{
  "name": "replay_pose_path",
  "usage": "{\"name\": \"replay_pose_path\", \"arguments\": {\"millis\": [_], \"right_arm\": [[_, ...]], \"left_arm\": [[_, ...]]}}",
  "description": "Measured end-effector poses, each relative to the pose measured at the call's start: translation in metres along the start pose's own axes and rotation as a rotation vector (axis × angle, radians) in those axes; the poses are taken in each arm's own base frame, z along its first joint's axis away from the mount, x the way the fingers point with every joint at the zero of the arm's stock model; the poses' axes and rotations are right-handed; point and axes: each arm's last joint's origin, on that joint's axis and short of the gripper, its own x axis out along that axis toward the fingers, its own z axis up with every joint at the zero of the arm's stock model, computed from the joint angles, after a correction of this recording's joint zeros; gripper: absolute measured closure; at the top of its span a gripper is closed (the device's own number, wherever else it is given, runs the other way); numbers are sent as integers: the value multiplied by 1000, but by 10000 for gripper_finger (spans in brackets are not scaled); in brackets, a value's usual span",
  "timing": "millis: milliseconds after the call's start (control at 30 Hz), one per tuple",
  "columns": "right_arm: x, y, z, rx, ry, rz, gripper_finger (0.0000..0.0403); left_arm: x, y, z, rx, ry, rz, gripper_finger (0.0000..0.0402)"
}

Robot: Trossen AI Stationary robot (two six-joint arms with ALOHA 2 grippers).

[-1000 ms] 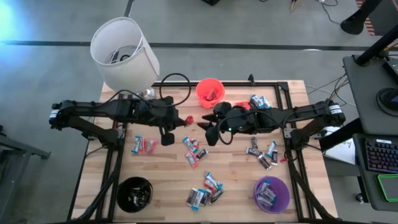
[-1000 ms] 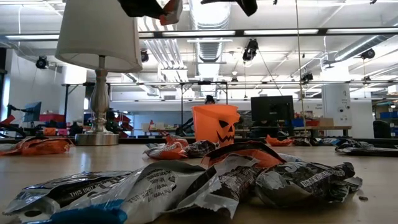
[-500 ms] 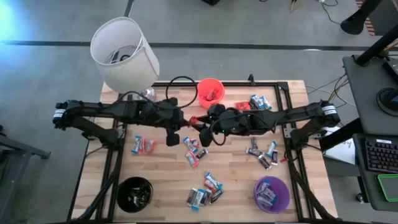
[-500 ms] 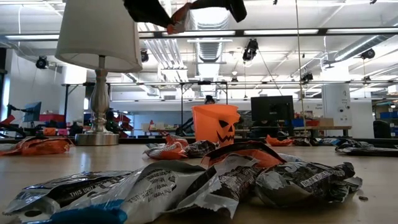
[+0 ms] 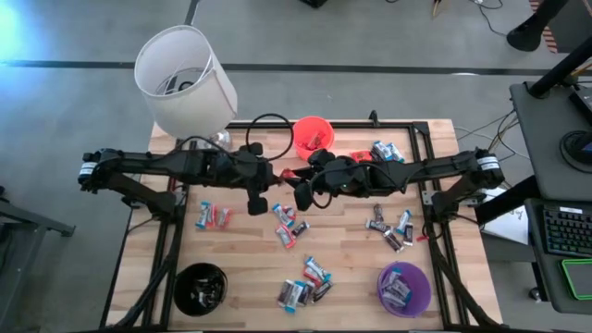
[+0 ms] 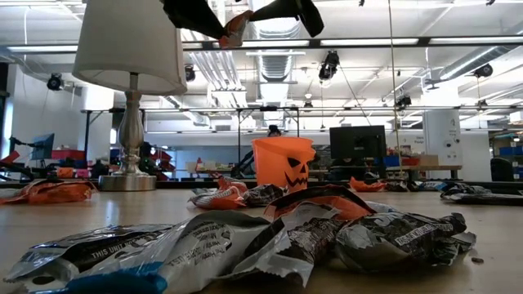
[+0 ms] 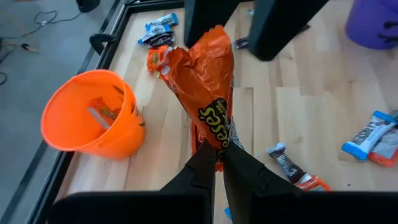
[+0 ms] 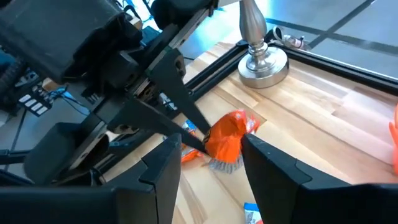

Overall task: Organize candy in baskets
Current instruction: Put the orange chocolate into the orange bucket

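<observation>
An orange wrapped candy point(image 7: 208, 81) hangs high above the table's middle, with my left gripper point(image 7: 217, 155) shut on it. My right gripper point(image 8: 210, 142) comes from the table's right and stands open, one finger on either side of the candy's free end point(image 8: 227, 138). The orange basket point(image 5: 313, 135) stands at the far edge with candy inside. The black basket point(image 5: 201, 287) is near left and the purple basket point(image 5: 404, 289) near right, both holding candy. Loose candies point(image 5: 289, 224) lie scattered on the wood. My left gripper pinches the orange candy's near end point(image 7: 214, 144) between its two fingertips, slanting down from the table's left. The wrapper sticks out beyond the fingers, crumpled, lifted clear of the table. My right gripper: whether its fingers point(image 8: 163, 168) touch the wrapper, I cannot tell.
A lamp with a white shade point(image 5: 185, 79) stands at the far left corner, its metal base point(image 8: 264, 62) on the wood. More candy heaps lie at the far right point(image 5: 384, 150), right point(image 5: 388, 227), near middle point(image 5: 305, 282) and left point(image 5: 213, 215).
My right gripper has moved toward the table's left and a little down, up to the left gripper, and its fingers now stand astride the orange candy's free end. The candy stays held aloft.
</observation>
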Motion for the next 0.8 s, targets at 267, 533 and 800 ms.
{"name": "replay_pose_path", "arguments": {"millis": [267, 533, 800], "right_arm": [[-4, 5, 8, 22, -21, 19, 221], [-2, -3, 13, 137, -16, -16, 215], [-2, -4, 14, 145, -21, -6, 215]], "left_arm": [[0, 1, -2, 12, 24, 14, 401], [-9, 3, -1, 6, 10, 14, 400], [-17, 5, 10, 6, -32, 16, 400]]}}
